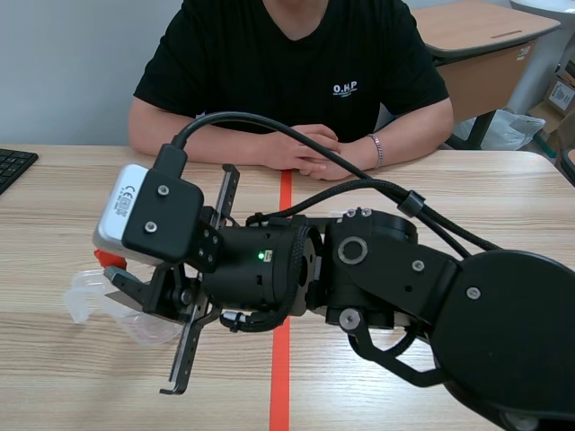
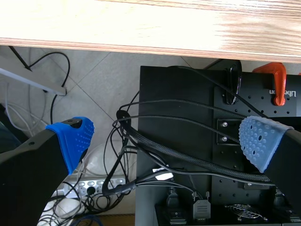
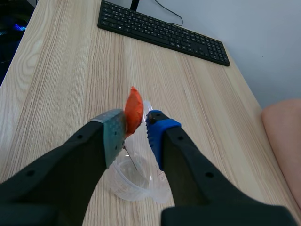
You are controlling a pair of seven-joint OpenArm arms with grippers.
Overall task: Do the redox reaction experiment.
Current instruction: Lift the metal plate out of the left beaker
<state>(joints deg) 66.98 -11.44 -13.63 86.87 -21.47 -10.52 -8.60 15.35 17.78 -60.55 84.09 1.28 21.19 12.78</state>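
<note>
My right gripper is closing on the orange-red grip of a flat metal plate. The plate points down into a clear plastic cup standing on the wooden table right under the fingers. In the scene view the right arm reaches across to the left side, where the right gripper is closing on the red grip above the clear cup. My left gripper hangs open below the table edge with nothing between its blue pads.
A black keyboard lies ahead of the right gripper, seen at the table's left edge as the keyboard in the scene view. A person sits across the table with clasped hands. Cables and a black cabinet lie below the left gripper.
</note>
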